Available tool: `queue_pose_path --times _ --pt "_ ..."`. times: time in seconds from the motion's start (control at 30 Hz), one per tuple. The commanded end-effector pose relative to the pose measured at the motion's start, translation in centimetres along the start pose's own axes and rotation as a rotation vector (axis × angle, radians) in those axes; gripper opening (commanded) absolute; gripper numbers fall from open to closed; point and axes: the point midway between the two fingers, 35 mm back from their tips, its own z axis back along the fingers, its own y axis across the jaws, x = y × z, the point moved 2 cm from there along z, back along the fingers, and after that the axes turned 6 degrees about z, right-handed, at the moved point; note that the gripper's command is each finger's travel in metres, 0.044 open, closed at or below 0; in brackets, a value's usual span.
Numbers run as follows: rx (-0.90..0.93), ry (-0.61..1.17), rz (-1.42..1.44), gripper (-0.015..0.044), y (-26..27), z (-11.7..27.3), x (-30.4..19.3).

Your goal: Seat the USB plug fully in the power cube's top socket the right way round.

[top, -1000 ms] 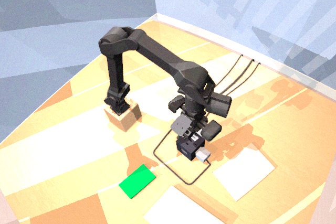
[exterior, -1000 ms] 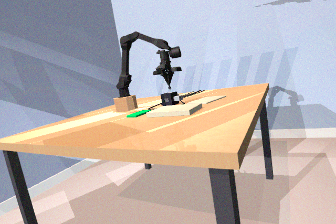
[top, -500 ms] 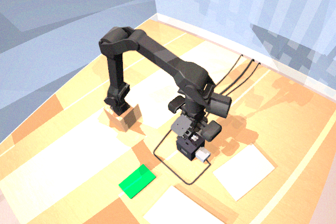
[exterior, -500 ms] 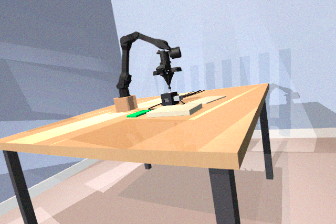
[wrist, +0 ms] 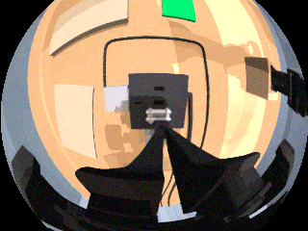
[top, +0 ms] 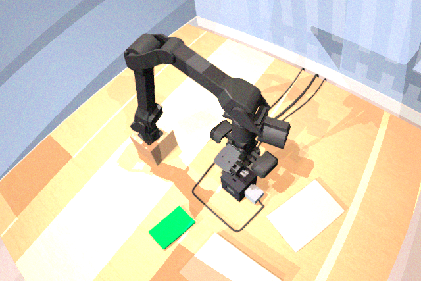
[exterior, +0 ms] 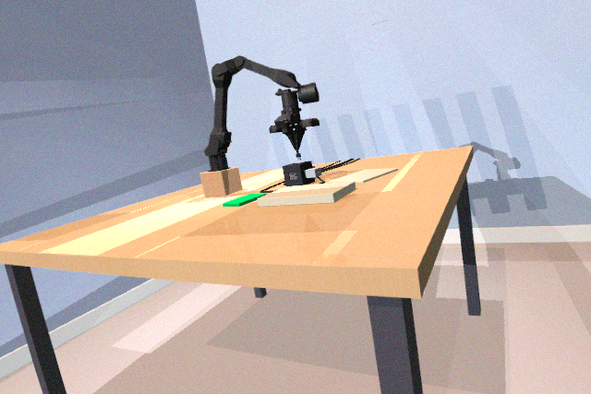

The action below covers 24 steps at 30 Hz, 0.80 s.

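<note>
The black power cube stands upright on the table, with small dark slots in its top. My gripper points down over the cube, its fingers shut on the small USB plug. The plug's silver part shows at the fingertips, over the near part of the cube's top in the wrist view. In the exterior view the plug is just above or touching the cube's top; its tip and the socket under it are too small to tell.
A light grey plug block sits at the cube's side. A black cable loops around the cube. A green slab, a white slab and a thicker pale slab lie nearby.
</note>
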Motion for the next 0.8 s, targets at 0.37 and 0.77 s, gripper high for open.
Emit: queue_pose_path --times 0.37,0.77 --pt "0.003 -0.009 0.010 0.0000 0.07 -0.21 0.11" --pt "0.003 -0.009 0.010 0.0000 0.07 -0.35 0.11"
